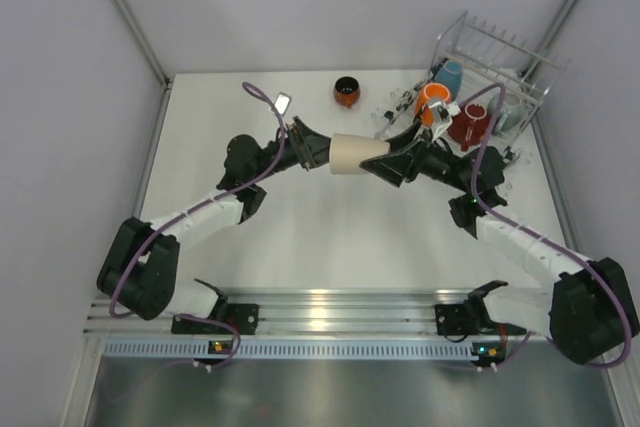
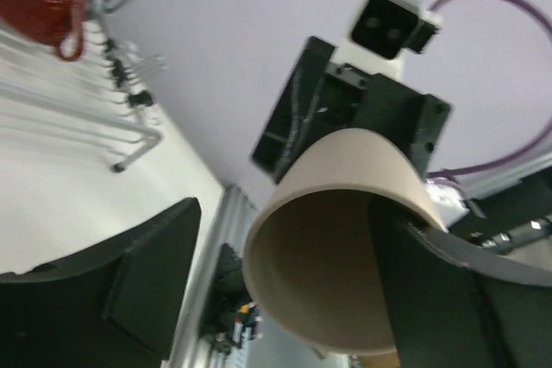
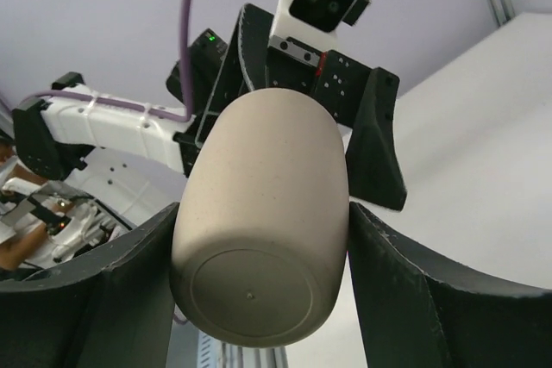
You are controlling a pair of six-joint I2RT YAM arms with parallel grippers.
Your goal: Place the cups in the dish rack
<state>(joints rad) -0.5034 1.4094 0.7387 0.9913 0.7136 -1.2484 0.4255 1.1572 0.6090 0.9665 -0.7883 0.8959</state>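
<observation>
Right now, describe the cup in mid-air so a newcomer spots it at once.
Start at the middle of the white table, where the two arms meet. The beige tumbler hangs sideways between them: plain and handleless, unlike the red mug at the dish rack.

White table top (image 1: 300,237), plain pale lilac-grey walls (image 1: 300,7) behind it and on both sides. Slanted aluminium posts (image 1: 125,12) at its two back corners, ribbed aluminium rail (image 1: 330,305) along its near edge, shiny grey panel (image 1: 330,395) just beyond that. Soft even light, faint glare on the rail.
</observation>
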